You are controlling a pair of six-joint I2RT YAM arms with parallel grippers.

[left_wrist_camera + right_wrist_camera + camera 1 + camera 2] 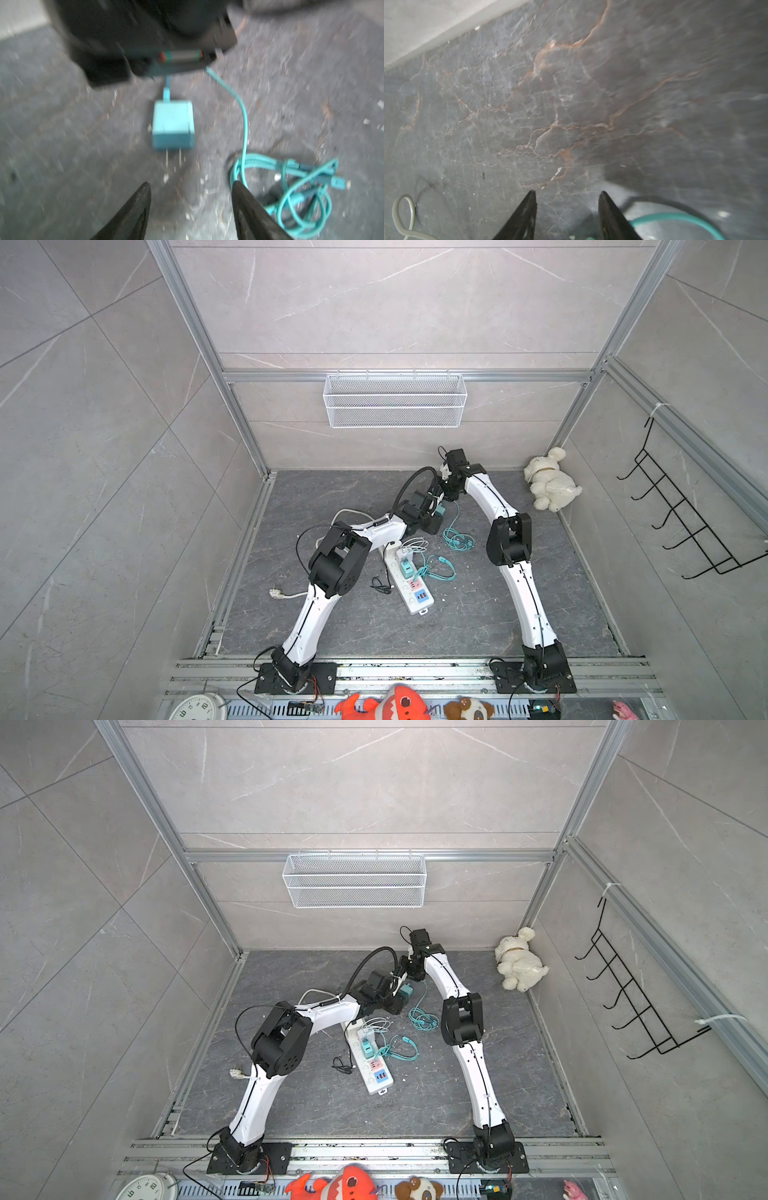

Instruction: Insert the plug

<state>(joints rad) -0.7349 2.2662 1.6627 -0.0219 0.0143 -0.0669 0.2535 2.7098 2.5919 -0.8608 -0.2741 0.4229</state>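
A: Found the teal charger plug [173, 124] flat on the dark surface [62, 135], apart from the white power strip [409, 585]; prongs toward the left pincer [191, 185], spread, pinching nothing.
B: Same for the right pincer [566, 193]: spread, empty; probably light, rigid, slick; grip across the body's flat sides, not the teal cable [246, 124] or thin prongs.

walls [374, 302]: pale grey veined tiles
floor [457, 626]: dark grey marbled slab
back rail [282, 376]: white mesh basket [395, 402] is hung
right wall: black hook rack [685, 501] is fixed
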